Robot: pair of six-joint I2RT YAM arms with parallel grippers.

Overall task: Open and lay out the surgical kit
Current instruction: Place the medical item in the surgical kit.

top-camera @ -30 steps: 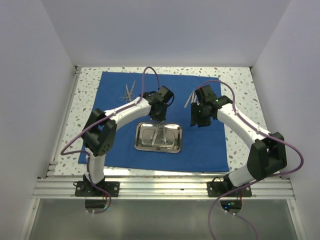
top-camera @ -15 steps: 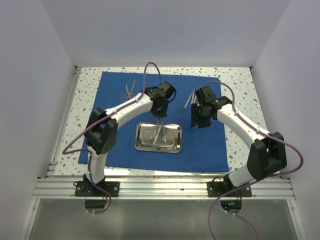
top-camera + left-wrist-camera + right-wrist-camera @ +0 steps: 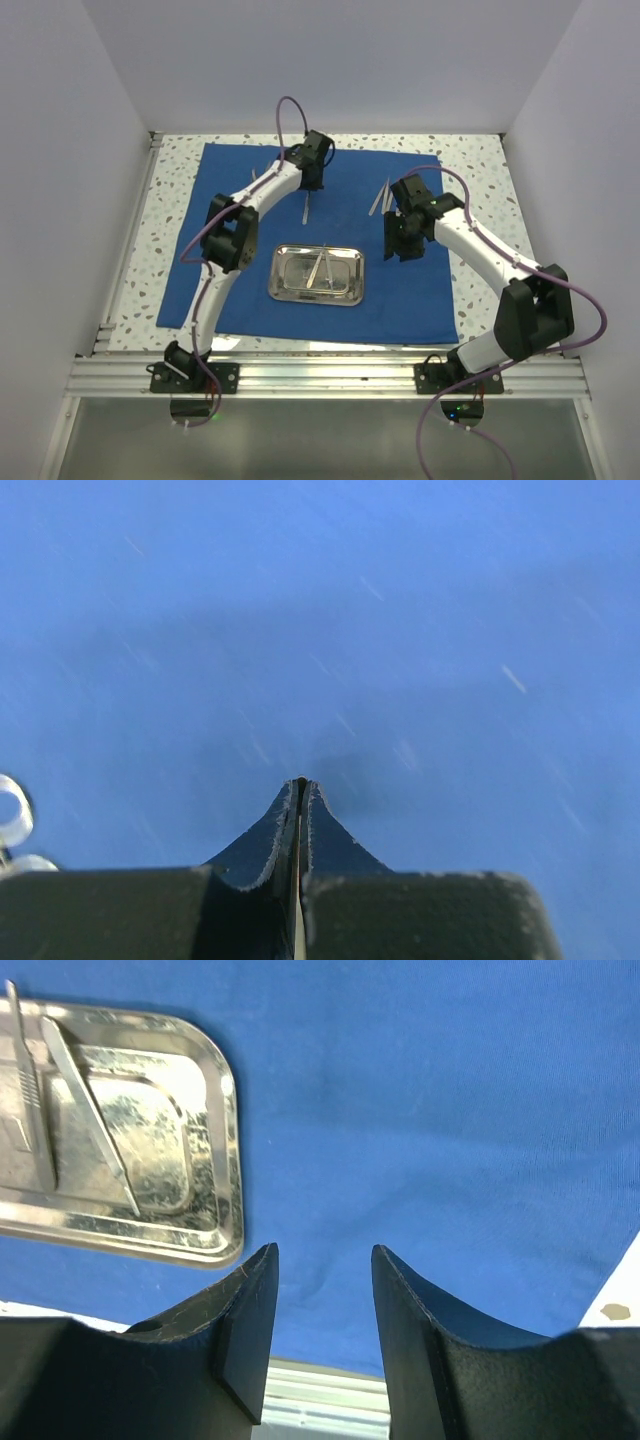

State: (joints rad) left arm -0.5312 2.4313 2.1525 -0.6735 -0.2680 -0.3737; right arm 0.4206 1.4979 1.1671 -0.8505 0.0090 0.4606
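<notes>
The royal-blue cloth (image 3: 400,300) lies spread flat on the table. The steel tray (image 3: 280,290) sits on its near middle and holds two thin instruments (image 3: 320,270). My left gripper (image 3: 309,190) is over the far part of the cloth, shut on a thin metal instrument (image 3: 307,208) that points toward the tray. In the left wrist view the fingers (image 3: 299,785) are pressed together on a metal sliver (image 3: 297,880) above the cloth (image 3: 400,630). My right gripper (image 3: 405,250) is open and empty to the right of the tray; its wrist view (image 3: 322,1260) shows the tray rim (image 3: 225,1160) and the instruments (image 3: 90,1110).
More instruments lie on the cloth at the back left (image 3: 258,180) and back right (image 3: 382,196). Ring handles (image 3: 12,815) show at the left edge of the left wrist view. The speckled table (image 3: 170,200) borders the cloth, and an aluminium rail (image 3: 330,375) runs along the near edge.
My left gripper has moved away from near the tray to the far part of the cloth, carrying a thin instrument. The right arm has barely moved.
</notes>
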